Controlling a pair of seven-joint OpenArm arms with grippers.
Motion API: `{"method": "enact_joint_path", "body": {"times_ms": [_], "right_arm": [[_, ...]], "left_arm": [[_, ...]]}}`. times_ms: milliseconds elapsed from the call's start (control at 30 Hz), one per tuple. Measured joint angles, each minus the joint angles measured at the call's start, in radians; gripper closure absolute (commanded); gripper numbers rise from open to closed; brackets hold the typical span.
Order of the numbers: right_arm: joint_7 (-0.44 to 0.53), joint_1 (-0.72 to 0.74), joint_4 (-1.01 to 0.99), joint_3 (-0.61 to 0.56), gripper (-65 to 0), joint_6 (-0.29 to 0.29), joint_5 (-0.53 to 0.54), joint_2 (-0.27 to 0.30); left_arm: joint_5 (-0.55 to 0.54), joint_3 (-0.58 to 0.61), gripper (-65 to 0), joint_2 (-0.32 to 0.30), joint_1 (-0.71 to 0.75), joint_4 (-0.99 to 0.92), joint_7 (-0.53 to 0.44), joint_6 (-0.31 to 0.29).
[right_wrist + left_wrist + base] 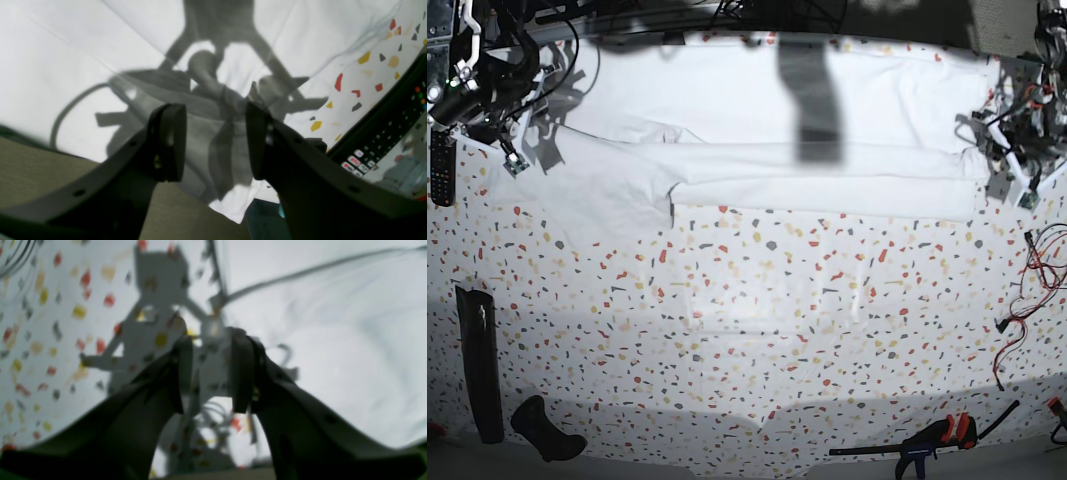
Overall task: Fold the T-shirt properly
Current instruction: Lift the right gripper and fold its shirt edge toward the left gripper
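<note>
Only the right wrist view shows a remote [383, 140] beside the T-shirt [83, 66].

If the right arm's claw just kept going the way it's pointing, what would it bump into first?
Most likely the T-shirt: white cloth fills the gap between the right gripper's open jaws. How far off it lies is unclear.

You have the T-shirt [757, 120] as soft white cloth, matt and faintly creased. Beneath it, your table [757, 330] looks smooth, white with coloured terrazzo flecks. The right gripper [215, 143] shows dark matt plastic fingers [168, 143], as does the left gripper [210, 373]. Your remote control [387, 133] is black plastic, slightly glossy. The clamp [932, 440] seems plastic-handled.
</note>
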Motion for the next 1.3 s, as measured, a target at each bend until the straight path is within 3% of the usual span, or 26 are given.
{"method": "enact_joint_path", "body": {"times_ms": [133, 200, 267, 400, 500, 633, 733, 800, 867, 1067, 1133, 1300], "right_arm": [[0.048, 0.0, 0.003, 0.001, -28.6, 0.0, 0.029, 0.001], [0.188, 0.0, 0.011, 0.001, -28.6, 0.0, 0.057, 0.001], [0.316, 0.009, 0.012, 0.001, -28.6, 0.0, 0.094, 0.0], [0.35, 0.093, 0.01, 0.001, -28.6, -0.005, 0.098, -0.023], [0.365, 0.201, -0.048, 0.002, -28.4, -0.076, 0.104, -0.042], [0.358, 0.359, -0.293, 0.002, -28.4, -0.13, 0.122, -0.062], [0.233, 0.481, -0.509, 0.004, -28.4, -0.139, 0.195, -0.06], [0.151, 0.557, -0.62, 0.005, -28.4, -0.101, 0.251, -0.057], [0.134, 0.618, -0.694, 0.003, -28.4, -0.056, 0.274, -0.06], [0.112, 0.717, -0.785, 0.002, -28.4, -0.026, 0.278, -0.06], [0.057, 0.723, -0.799, -0.001, -28.4, -0.006, 0.274, -0.06], [0.052, 0.716, -0.845, -0.004, -28.4, -0.003, 0.288, -0.062]], "left_arm": [[0.064, 0.0, -19.2, 0.0, 0.038, 0.0, -0.015, 0.022], [0.077, 0.0, -19.2, 0.0, 0.035, 0.0, -0.027, 0.082], [0.078, 0.0, -19.2, 0.0, 0.035, 0.0, -0.047, 0.105], [0.077, 0.0, -19.2, 0.0, 0.035, 0.008, -0.053, 0.12], [0.077, 0.0, -19.2, 0.0, 0.035, 0.029, -0.071, 0.12], [0.077, 0.0, -19.2, -0.001, 0.035, 0.063, -0.074, 0.119], [0.077, 0.0, -19.2, -0.001, 0.035, 0.086, -0.074, 0.119], [0.077, 0.0, -19.2, 0.0, 0.035, 0.096, -0.077, 0.12], [0.077, 0.0, -19.2, 0.0, 0.035, 0.097, -0.082, 0.127], [0.077, 0.0, -19.2, 0.0, 0.035, 0.097, -0.083, 0.152], [0.077, 0.0, -19.2, 0.0, 0.035, 0.097, -0.083, 0.152], [0.077, 0.0, -19.2, 0.0, 0.035, 0.097, -0.083, 0.152]]}}
